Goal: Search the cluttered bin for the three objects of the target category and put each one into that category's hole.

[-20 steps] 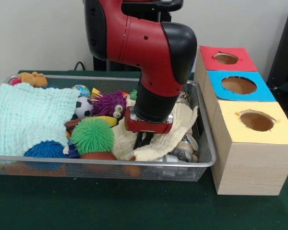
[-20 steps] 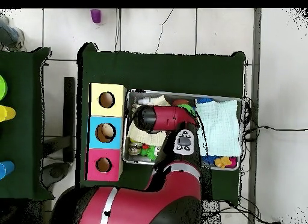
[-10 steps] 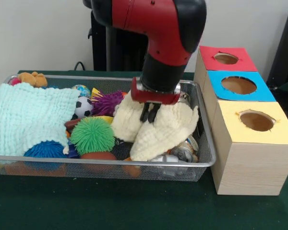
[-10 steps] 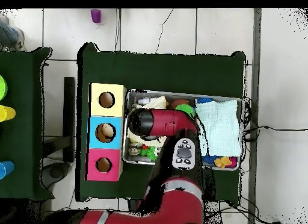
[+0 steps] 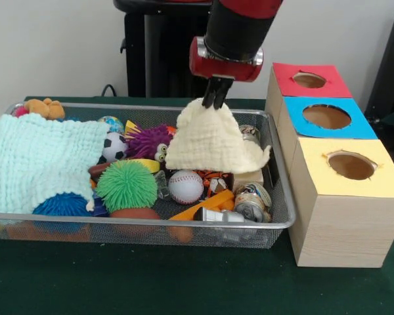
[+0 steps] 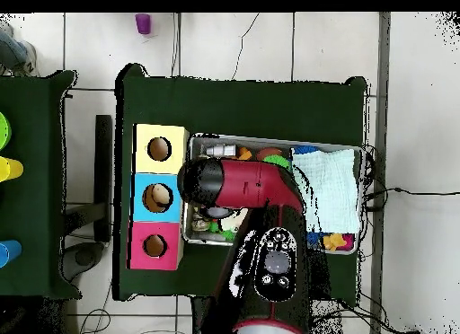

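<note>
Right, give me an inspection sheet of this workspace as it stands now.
Surface: table covered in dark green cloth.
Job's things: wire-mesh bin holds the toys; three wooden boxes beside it with yellow, blue and red tops, one hole each.
Clutter: baseball, green spiky ball, soccer ball, purple fuzzy toy, cans, pale green cloth.
Gripper: gripper shut on the cream cloth, which hangs in a peak above the bin.
Cables: black cables on the floor.
Surroundings: tiled floor, second green table with coloured cups.
</note>
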`<state>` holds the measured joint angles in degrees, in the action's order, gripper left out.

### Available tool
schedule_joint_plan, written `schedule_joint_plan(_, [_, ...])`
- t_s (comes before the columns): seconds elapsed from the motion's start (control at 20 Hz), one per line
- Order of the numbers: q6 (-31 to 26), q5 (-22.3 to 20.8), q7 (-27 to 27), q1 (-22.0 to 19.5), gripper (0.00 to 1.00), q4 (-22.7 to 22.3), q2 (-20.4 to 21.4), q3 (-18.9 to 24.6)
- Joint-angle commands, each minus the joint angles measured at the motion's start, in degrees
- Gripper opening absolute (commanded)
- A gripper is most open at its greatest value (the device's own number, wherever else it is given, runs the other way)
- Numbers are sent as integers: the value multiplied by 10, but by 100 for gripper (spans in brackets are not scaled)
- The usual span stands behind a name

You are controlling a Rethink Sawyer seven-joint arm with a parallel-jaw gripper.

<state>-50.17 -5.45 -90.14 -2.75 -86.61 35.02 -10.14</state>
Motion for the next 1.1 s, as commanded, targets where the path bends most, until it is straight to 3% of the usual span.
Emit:
schedule_joint_plan(0.05, [-39,-41,14,-24,0,-50,35,15])
schedule_joint_plan(0.6, [20,-107,68,-110,0,8,-23,39])
schedule_joint_plan(1.1, [46,-171,109,-188,0,-35,32,57])
